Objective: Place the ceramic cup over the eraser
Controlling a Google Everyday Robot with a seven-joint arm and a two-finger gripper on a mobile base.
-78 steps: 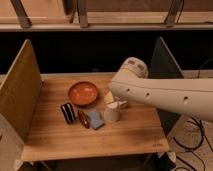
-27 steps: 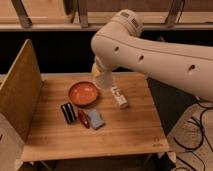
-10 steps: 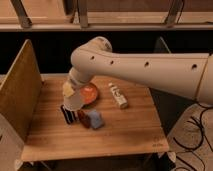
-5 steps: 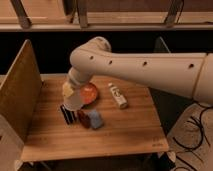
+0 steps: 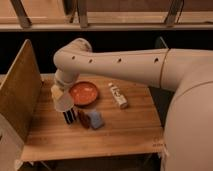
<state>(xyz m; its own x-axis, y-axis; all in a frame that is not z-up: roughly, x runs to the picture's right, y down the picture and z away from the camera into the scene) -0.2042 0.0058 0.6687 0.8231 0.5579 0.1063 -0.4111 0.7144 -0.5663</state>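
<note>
Gripper (image 5: 60, 96) over desk (image 5: 125, 127) left side, jaws clamped on ceramic cup (image 5: 65, 104), cup just atop eraser (image 5: 69, 117).

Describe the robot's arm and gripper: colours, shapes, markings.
The arm is cream-white, built of thick, smooth, rounded sections that widen toward the right, with a row of small dark round dots along the long link. No cables show. The gripper, equally pale, sits at its narrow end just above the cup.

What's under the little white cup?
The striped black eraser stands under the ceramic cup, which the tool holds beside the orange bowl. Its top is hidden by the cup.
</note>
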